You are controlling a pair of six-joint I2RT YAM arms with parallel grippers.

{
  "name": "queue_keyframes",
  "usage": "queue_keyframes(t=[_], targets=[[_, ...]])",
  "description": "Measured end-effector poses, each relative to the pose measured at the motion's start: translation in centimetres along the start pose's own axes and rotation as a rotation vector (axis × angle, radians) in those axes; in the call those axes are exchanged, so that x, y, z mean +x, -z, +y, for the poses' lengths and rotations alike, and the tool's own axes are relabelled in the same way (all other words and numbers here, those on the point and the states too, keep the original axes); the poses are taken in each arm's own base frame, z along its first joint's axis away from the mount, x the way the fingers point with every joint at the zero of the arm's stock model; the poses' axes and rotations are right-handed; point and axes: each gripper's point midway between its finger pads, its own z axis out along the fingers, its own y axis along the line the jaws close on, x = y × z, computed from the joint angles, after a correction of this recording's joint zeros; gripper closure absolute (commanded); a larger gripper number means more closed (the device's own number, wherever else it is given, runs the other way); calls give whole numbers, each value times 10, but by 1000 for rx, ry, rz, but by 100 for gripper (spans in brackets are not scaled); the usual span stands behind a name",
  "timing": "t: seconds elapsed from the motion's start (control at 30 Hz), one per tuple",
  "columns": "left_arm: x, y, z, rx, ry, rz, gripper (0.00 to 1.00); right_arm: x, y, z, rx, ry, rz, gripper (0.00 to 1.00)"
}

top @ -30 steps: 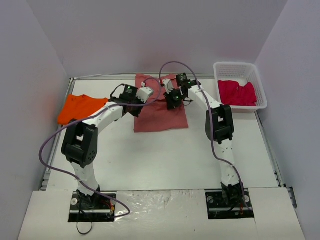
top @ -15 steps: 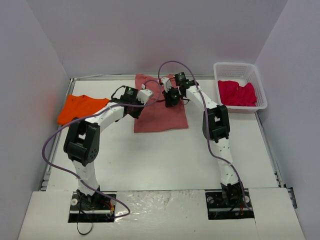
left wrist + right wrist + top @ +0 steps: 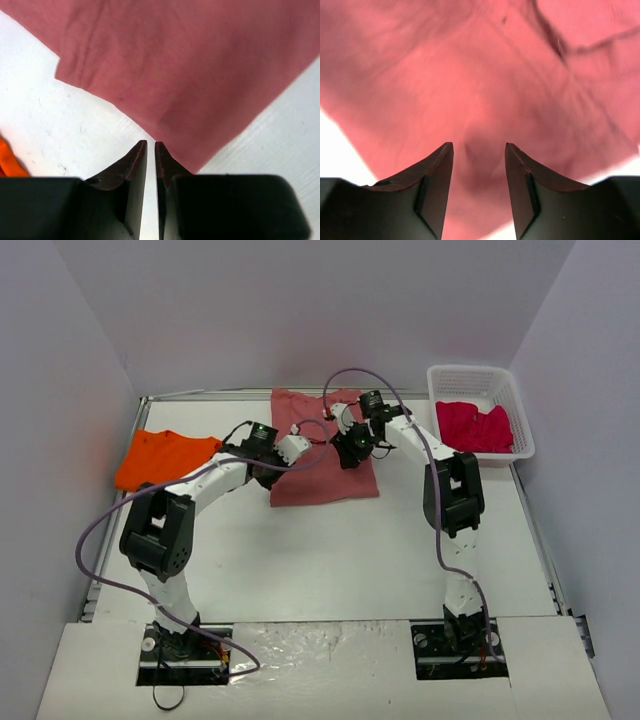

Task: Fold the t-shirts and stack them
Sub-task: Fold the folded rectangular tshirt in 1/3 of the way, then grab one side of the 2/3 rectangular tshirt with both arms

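Note:
The brick-red t-shirt [image 3: 322, 472] lies folded flat at the back middle of the table. My left gripper [image 3: 298, 446] sits at its left edge. In the left wrist view the left gripper [image 3: 151, 143] is parted by a thin slit with only white table in the gap, and the shirt's edge [image 3: 190, 65] lies just past the tips. My right gripper [image 3: 347, 452] hovers over the shirt's right part. Seen from the right wrist, the right gripper [image 3: 479, 145] is open above the cloth [image 3: 470, 75], holding nothing. The orange t-shirt [image 3: 165, 457] lies at the left. The crimson t-shirt [image 3: 473, 425] is in the basket.
A white plastic basket [image 3: 478, 375] stands at the back right corner. Grey walls close in the table on three sides. A purple cable [image 3: 345, 375] loops above the right arm. A sliver of the orange t-shirt [image 3: 7, 162] shows at the left wrist view's edge.
Both grippers have opened and let go of the brick-red shirt. The right gripper has shifted slightly forward and right, and the left wrist has drawn back a little.

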Motion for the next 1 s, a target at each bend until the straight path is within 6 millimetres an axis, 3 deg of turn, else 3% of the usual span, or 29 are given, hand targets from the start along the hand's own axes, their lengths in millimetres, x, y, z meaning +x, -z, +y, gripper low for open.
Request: queue_keyframes(t=[0.23, 0.43, 0.63, 0.8, 1.0], targets=[[36, 5, -49, 39, -211, 92, 86, 1, 46, 16, 53, 20, -5, 52], [64, -2, -79, 38, -340, 159, 88, 19, 56, 23, 64, 1, 27, 52], [64, -5, -67, -54, -392, 161, 88, 34, 53, 27, 62, -15, 62, 52], [51, -8, -51, -147, -410, 119, 88, 35, 53, 26, 67, -16, 66, 52], [48, -11, -48, -167, -420, 106, 88, 36, 53, 25, 73, -19, 70, 52]])
